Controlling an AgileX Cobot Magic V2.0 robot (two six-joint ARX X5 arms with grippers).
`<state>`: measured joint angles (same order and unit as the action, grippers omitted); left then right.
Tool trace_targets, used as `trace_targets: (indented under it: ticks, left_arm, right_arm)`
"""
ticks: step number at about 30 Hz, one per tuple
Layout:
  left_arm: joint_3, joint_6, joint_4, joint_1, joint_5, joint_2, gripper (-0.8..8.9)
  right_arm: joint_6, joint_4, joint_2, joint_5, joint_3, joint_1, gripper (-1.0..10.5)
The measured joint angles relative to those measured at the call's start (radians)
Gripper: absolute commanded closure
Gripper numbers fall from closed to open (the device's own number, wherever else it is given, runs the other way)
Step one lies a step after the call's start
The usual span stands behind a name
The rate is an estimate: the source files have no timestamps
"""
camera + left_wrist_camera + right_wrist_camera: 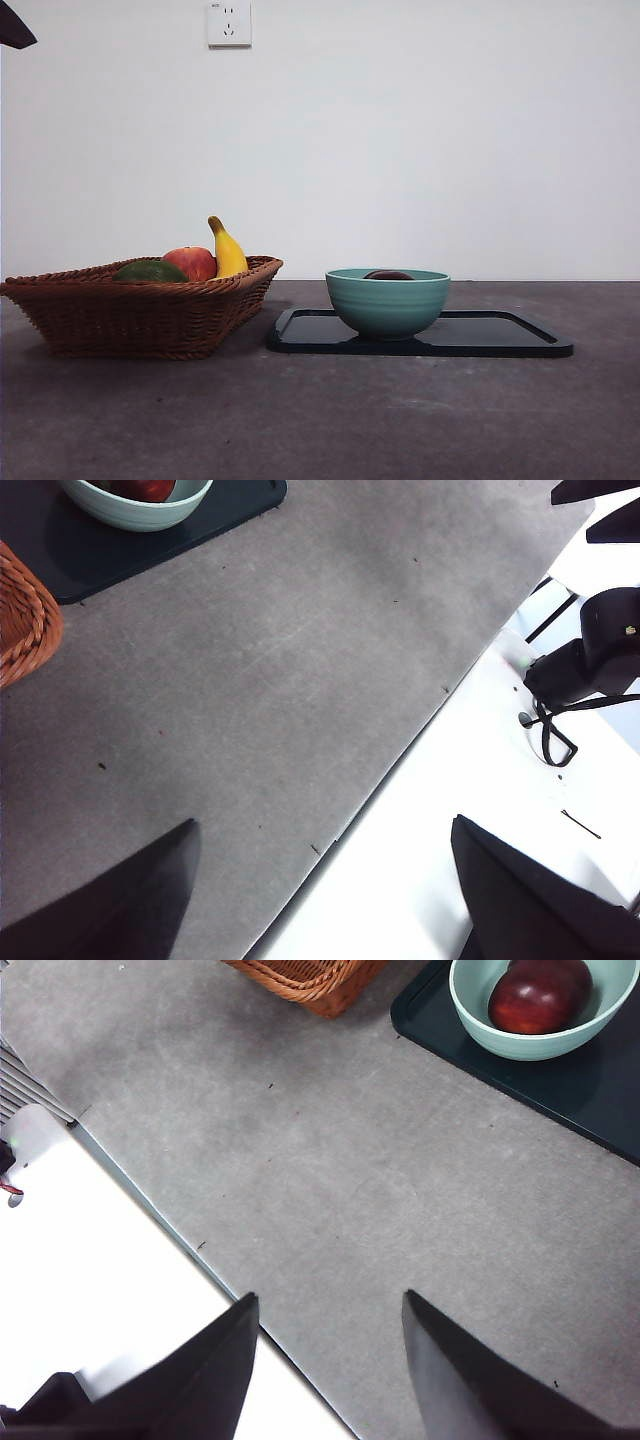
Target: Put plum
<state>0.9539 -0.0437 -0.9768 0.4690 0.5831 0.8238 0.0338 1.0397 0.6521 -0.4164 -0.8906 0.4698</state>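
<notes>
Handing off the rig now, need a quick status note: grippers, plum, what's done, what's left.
Left gripper: open, empty, back at the table edge.
Right gripper: open, empty, also back near the edge.
Plum: lying in the green bowl, which stands on the black tray.
Wicker basket: holds an apple, a banana and a green fruit.
Done: plum placed. Left: apparently nothing.

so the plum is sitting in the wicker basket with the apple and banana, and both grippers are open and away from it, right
Not quite. The plum lies in the green bowl on the black tray, not in the wicker basket; the right wrist view shows it clearly. The rest holds: the apple and banana are in the basket, and the left gripper and right gripper are open, away from it.
</notes>
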Motion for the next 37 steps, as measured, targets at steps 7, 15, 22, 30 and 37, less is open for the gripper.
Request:
trace_targets:
  ticks: [7,15,22,30,37]
  left_arm:
    - [0.0,0.0,0.0,0.0,0.0,0.0,4.11]
    - [0.0,0.0,0.0,0.0,0.0,0.0,4.11]
    - [0.002,0.002,0.084,0.0,0.0,0.005,4.01]
    - [0.164,-0.01,0.145,0.026,-0.098,0.172,3.21]
    - [0.429,-0.064,0.225,0.048,-0.121,0.476,3.22]
  right_arm:
    - [0.0,0.0,0.0,0.0,0.0,0.0,7.2]
    - [0.0,0.0,0.0,0.0,0.0,0.0,7.2]
    - [0.0,0.0,0.0,0.0,0.0,0.0,7.2]
    - [0.0,0.0,0.0,0.0,0.0,0.0,7.2]
    - [-0.002,0.0,0.0,0.0,0.0,0.0,7.2]
